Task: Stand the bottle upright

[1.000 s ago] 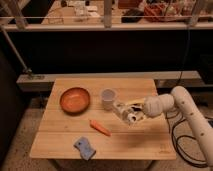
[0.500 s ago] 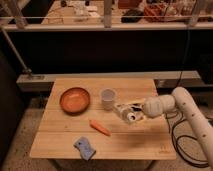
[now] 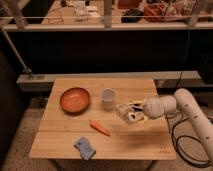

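change: gripper (image 3: 128,112) edged a touch right since the earlier frame, jaws drawn in
blue cloth (image 3: 85,147): well in front of gripper, off to view-left
carrot (image 3: 100,127): near gripper, front-left
gripper: well above table (image 3: 60,142), clamped on bottle
bottle (image 3: 123,111): between the jaws, pose unclear
cup (image 3: 108,97): just behind-left of gripper, upright
bowl (image 3: 75,99): well left of gripper

The white arm (image 3: 194,114) enters from the lower right corner of the view, rises to a rounded bend and then reaches toward the left, almost level. The thick wrist (image 3: 158,106) points left and slightly down. At its end the gripper (image 3: 131,112) is well above the table, with its fingers closed together.
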Controlling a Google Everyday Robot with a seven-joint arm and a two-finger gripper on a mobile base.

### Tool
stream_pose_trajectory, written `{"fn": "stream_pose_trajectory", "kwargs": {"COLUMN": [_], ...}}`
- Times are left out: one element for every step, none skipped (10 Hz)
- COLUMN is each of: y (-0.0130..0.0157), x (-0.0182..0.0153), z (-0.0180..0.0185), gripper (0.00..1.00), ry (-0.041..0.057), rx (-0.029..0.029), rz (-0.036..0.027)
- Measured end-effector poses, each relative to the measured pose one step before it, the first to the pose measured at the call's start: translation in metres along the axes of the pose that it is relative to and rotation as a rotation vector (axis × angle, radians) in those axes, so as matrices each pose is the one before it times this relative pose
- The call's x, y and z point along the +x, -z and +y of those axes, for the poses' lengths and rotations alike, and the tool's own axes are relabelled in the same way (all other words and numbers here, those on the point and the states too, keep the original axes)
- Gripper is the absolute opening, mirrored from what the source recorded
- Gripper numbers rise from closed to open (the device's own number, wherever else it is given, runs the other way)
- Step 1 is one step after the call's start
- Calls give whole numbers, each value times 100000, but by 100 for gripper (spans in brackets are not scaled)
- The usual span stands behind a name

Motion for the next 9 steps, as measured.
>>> {"fn": "stream_pose_trajectory", "kwargs": {"y": [3,-52,-20,92,142,47,84,164,194], "x": [119,87,140,40,94,157,58,241,206], "z": [-41,-106,31,-13,44,76,-14,199,164], "gripper": [0,0,0,0,0,0,0,0,0], "ry": [-1298,-1417,-1878,-1353,-2083,-1990,-1427,-2017,-1548], "rx": [-437,-465,-125,346,664,176,159,-1351,-2173], "rz": [1548,1562,1142,660,600,679,988,3065,3591]}}
